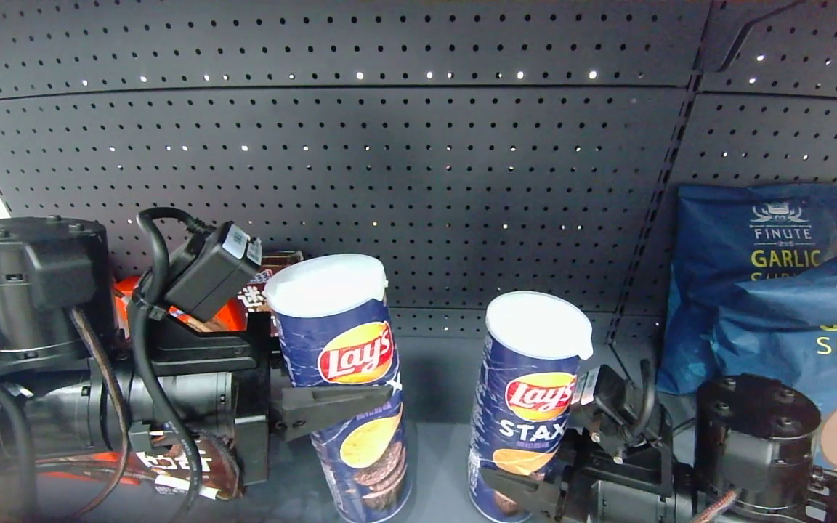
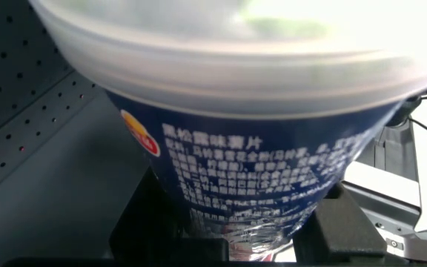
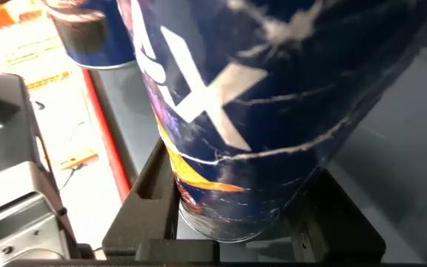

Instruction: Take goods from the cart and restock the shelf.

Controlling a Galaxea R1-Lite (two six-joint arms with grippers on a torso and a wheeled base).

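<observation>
Blue-walled, white-lidded: left chip can, clamped at mid-height by left gripper, one dark finger laid across the front of it. Leaning slightly, top toward the robot's left. Just to the right, upright: right chip can, gripped low on its body by right gripper. Both over the grey shelf floor, in front of the perforated back panel; whether either base touches the floor, impossible to say.

Shown from the head, not from the wrists: two blue snack bags leaning at the far right of the shelf, and an orange-red pack behind the left arm.

Shown from the left wrist instead: translucent lid rim close up, small print on the can wall, black fingers pressed to both sides.

Shown from the right wrist: underside end of the right can cradled between black fingers, a red edge strip beside it, and another can farther off.

Lids seated on both cans, contents hidden. Bags closed, contents likewise unseen.
</observation>
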